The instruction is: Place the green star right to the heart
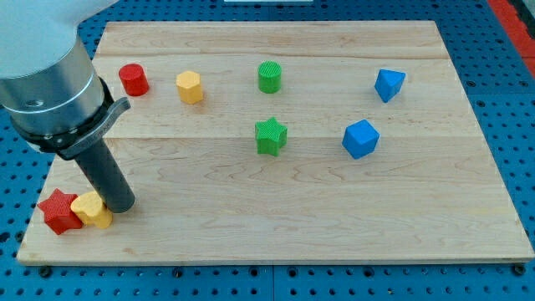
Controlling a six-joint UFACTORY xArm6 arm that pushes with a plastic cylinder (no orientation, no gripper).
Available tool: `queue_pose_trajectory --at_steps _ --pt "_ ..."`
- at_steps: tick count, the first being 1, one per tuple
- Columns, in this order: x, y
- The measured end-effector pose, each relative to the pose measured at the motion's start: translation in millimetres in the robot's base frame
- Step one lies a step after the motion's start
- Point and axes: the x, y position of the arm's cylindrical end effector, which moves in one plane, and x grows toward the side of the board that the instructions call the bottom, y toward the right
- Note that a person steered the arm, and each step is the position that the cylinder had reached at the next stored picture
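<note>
A light wooden board (pixel 334 226), the work surface, lies on a blue perforated base (pixel 510 100), with eight small coloured blocks spread across it. The arm carries no jaws, so there is nothing to open or close; it ends in a straight dark rod whose lower end, my tip (pixel 119 206), rests at the board's lower left corner, touching or just beside the yellow heart-shaped block (pixel 92 210) on that block's right. A red star-shaped block (pixel 58 211) sits against the heart's left side. The green star-shaped block (pixel 270 135) lies near the middle of the board, well apart from the heart and from my tip, up and toward the view's right of both. Above it stands a green cylindrical block (pixel 269 77). Near the view's top left are a red cylindrical block (pixel 133 79) and a yellow hexagonal block (pixel 190 86). Two blue blocks occupy the right half: an angular blue block (pixel 389 84) near the top and a chunky blue block (pixel 360 139) level with the green star.
</note>
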Motion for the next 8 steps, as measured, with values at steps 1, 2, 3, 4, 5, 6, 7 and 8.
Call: queue_pose_trajectory --at_steps 1,2,3,4,5,6,7,8 --pt "-13 14" --pt "-66 42" --pt "-112 84" --pt "-147 131" --pt "-163 188" --pt "-130 212" --pt "-95 197" --pt "-81 154"
